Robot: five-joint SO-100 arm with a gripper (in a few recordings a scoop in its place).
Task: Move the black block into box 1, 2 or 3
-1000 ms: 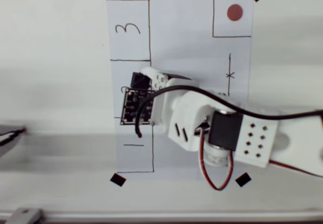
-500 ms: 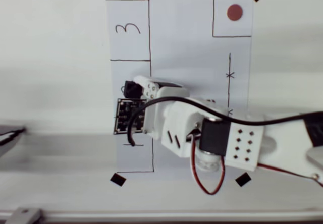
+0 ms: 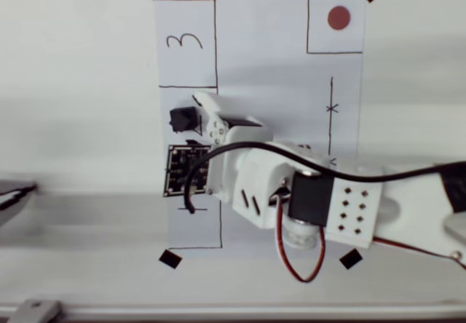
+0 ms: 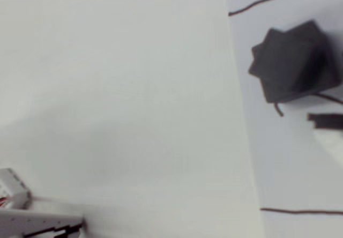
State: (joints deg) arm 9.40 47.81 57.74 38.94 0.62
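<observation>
The black block sits on the paper inside the middle box, the one with a 2, just below box 3; the gripper looks open and lets it go; to finish well, lift straight up, no bumping.

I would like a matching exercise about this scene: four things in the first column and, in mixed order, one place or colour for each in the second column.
Things:
1. black block
2. red dot
3. box marked 3
4. gripper

Places or colours:
A. drawn at the upper left of the paper in the overhead view
B. inside the square at the upper right of the paper
C. white, right beside the block
D. lying on the paper in the middle box, just below box 3

Pairs: 1-D, 2-B, 3-A, 4-C
</observation>
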